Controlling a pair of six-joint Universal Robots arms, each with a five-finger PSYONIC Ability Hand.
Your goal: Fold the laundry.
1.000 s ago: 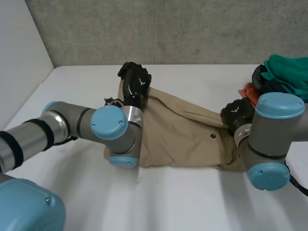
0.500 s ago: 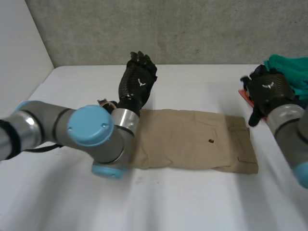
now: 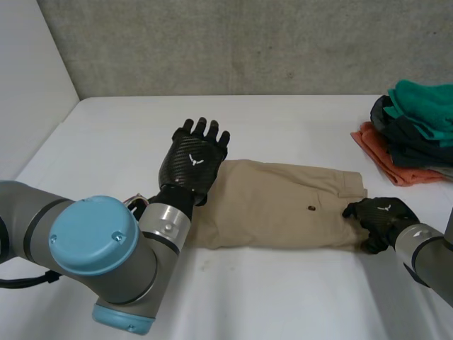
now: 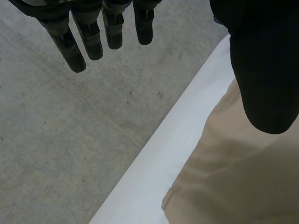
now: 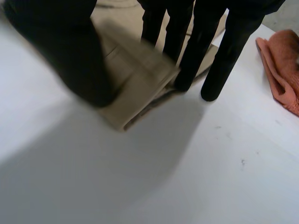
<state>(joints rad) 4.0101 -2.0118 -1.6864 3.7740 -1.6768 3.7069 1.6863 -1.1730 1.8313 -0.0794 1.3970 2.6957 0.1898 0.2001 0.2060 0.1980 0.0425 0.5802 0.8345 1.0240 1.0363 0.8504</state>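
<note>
**Khaki laid flat, a hand at each end**

Khaki trousers (image 3: 283, 205), folded into a long strip, lie across the middle of the white bench (image 3: 283, 304). Their long axis runs side to side, from one arm to the other. A pile of clothes (image 3: 417, 113) waits at the far right corner. The left hand (image 3: 192, 161) hovers over the left end, spread flat and holding nothing. The right hand (image 3: 379, 218) is down at the near right corner, its fingers (image 5: 219, 60) straight with tips on the edge and the thumb apart, so no pinch. The right hand looks nearer, and any fold would probably go end to end.
</note>
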